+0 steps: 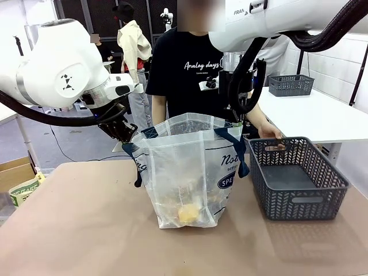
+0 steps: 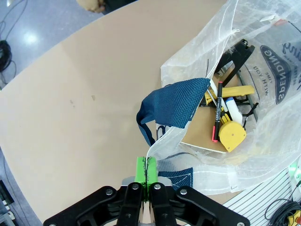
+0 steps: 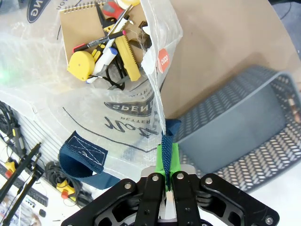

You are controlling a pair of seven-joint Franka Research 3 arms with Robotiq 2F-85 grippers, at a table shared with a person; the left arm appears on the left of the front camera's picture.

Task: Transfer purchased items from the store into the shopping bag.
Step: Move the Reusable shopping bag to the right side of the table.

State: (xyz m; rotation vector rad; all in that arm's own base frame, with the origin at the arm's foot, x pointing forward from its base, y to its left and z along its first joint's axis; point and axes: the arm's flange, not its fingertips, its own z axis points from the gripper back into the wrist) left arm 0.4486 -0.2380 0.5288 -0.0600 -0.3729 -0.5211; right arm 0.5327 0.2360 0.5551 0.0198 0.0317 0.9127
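Front: the shopping bag (image 1: 190, 172) stands mid-worktop (image 1: 75, 230), its mouth stretched between the left end effector (image 1: 123, 132) and right end effector (image 1: 234, 121). The basket (image 1: 296, 201) sits just right of it, a person's hand (image 1: 270, 133) at its far rim.

Left wrist: jaws closed on thin bag film, which could slip free and let the mouth collapse.

Right wrist: closed on rim and navy strap (image 3: 168, 128); purchased items (image 3: 101, 47) lie at the bag's bottom. Pulling harder may tear the film or tip the bag.
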